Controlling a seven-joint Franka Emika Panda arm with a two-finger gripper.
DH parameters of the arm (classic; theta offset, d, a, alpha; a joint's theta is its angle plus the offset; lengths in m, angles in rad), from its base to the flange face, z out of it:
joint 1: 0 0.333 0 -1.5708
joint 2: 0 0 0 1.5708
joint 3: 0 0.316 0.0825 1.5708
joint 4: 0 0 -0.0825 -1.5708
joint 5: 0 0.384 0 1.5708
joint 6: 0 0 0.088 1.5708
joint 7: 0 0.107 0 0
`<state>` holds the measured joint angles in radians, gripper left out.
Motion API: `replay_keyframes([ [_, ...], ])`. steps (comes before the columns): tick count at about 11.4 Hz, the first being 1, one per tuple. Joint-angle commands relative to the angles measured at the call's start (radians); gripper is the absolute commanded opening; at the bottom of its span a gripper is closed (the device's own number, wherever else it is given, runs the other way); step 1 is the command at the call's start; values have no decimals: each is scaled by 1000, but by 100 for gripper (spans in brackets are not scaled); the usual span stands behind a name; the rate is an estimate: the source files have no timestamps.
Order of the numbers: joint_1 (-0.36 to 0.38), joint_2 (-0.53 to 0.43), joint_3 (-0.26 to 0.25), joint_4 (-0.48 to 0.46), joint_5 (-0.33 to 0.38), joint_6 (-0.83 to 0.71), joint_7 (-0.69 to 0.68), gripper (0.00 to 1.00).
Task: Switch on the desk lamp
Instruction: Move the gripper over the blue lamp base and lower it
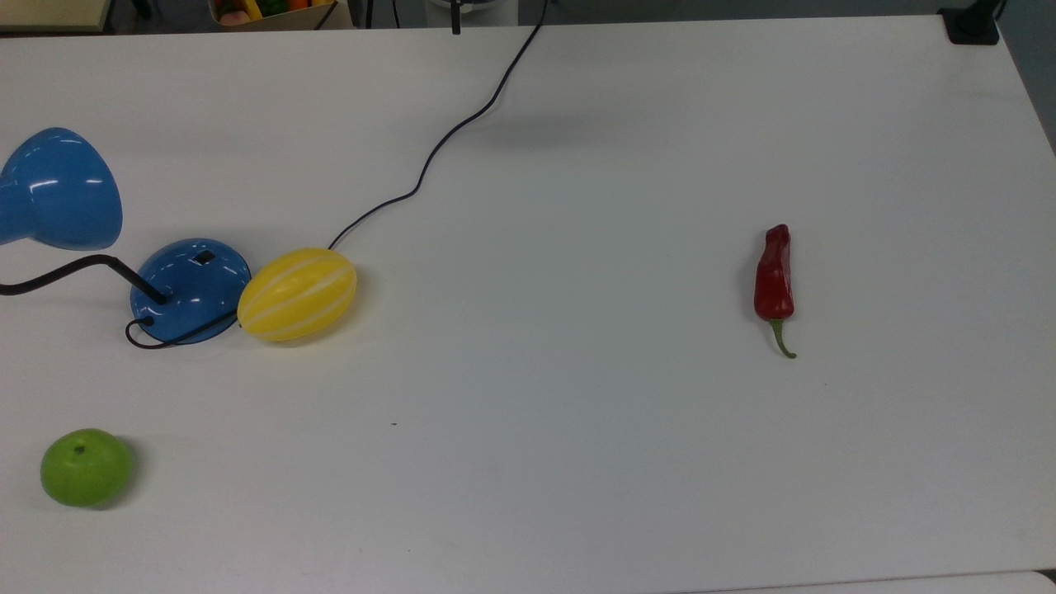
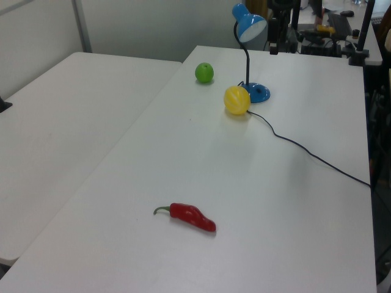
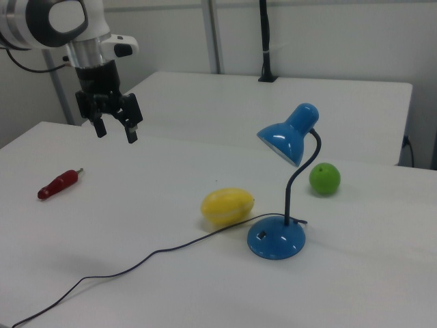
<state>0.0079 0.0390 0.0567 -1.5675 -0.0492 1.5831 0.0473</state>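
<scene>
The desk lamp is glossy blue, with a bell shade on a thin black bent neck and a round dome base carrying a small dark switch. In the left view the desk lamp stands at the far end of the table. Its bulb looks unlit. Its black cord runs across the table to the far edge. My gripper hangs open in the air at the right view's upper left, well away from the lamp, with nothing between its fingers.
A yellow white-striped melon touches the lamp base. A green apple lies near the top view's lower left, and a red chili pepper lies towards the top view's right. A second white table adjoins at the left view's left.
</scene>
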Motion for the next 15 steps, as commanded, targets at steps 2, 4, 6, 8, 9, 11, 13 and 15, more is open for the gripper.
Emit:
replay_keyframes([
  [2,3,-7,-3,3,-6,-23,-52,13],
  [4,3,-5,-5,3,-3,-15,-52,0],
  [6,3,-4,-5,3,-4,-14,-52,0],
  [8,1,-4,-5,3,-5,-14,-53,0],
  [9,0,-4,-5,3,-8,-11,-53,0],
  [11,-11,-1,-5,-5,-11,1,-53,0],
  [13,-38,-5,-5,-45,-11,69,-52,0],
  [15,-83,1,-5,-81,-11,93,-52,0],
])
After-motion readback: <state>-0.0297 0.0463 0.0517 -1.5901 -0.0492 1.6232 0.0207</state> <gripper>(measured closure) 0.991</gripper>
